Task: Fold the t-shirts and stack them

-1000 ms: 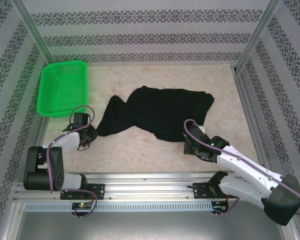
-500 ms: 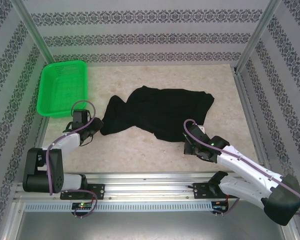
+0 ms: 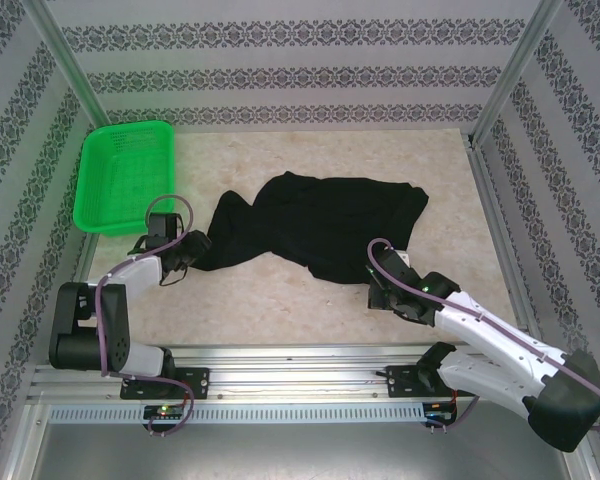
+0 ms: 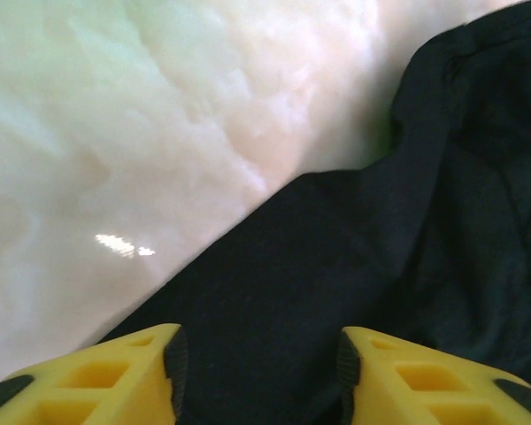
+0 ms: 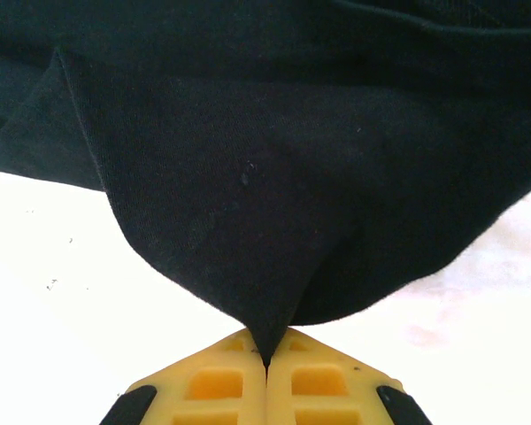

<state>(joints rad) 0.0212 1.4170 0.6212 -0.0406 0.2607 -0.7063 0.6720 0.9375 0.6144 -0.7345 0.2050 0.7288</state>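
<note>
Left wrist crops the left fingers [image 4: 115,372], parted over the t-shirt [image 4: 336,266]; right fingers [image 5: 323,382] pinch its hem.

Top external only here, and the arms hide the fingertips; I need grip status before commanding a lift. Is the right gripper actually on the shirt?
Observer: Yes. In the right wrist view the right gripper is shut, with a peak of the t-shirt edge pinched between its fingers.
Operator: And the left?
Observer: Open. The left gripper has its jaws apart, with black fabric showing between them and nothing clamped.
Operator: Is the fabric flat there?
Observer: It looks flat on the table, its edge running diagonally ahead of the fingers.
</note>
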